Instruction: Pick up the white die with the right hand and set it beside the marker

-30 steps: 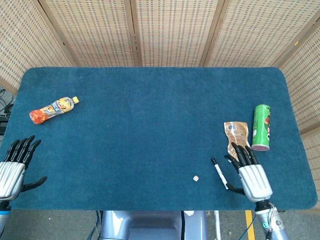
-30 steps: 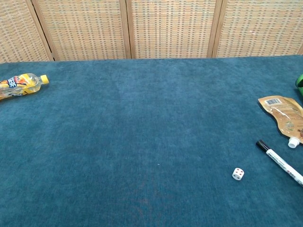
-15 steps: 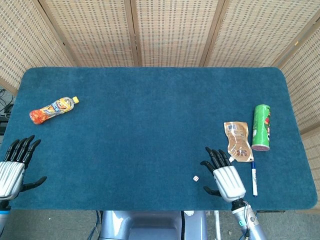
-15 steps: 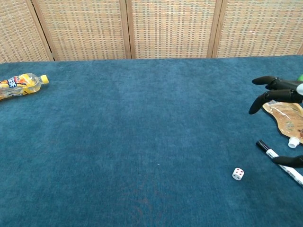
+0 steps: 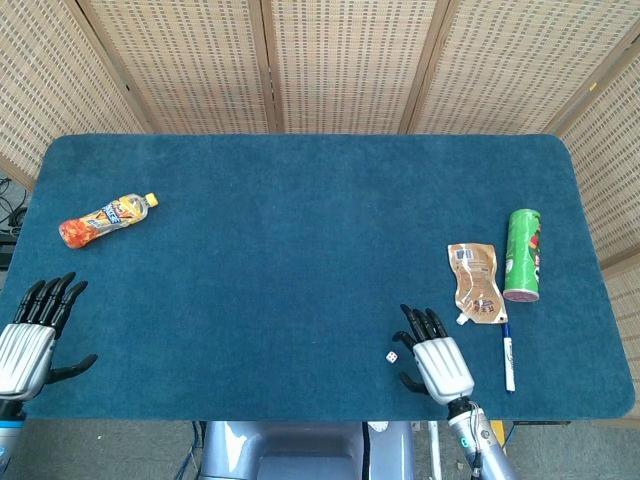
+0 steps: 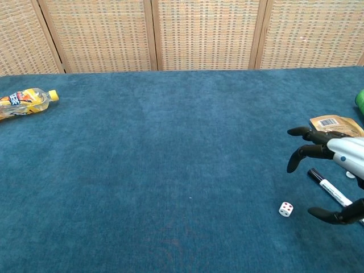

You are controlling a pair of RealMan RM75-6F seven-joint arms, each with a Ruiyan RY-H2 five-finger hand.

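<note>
Wicker screens back a blue table (image 5: 300,230). At 5 o'clock the white die (image 5: 392,356) lies free, just beside the right hand (image 5: 436,358), whose fingers spread wide, empty. At 4 o'clock lies the marker (image 5: 508,355). Left hand (image 5: 30,340) is spread wide, empty.

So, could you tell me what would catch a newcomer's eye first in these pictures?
Probably the right hand, open and hovering at the near edge of the blue table, just right of the small white die. Next, the green can lying at the right side, and the orange bottle lying far left.
</note>
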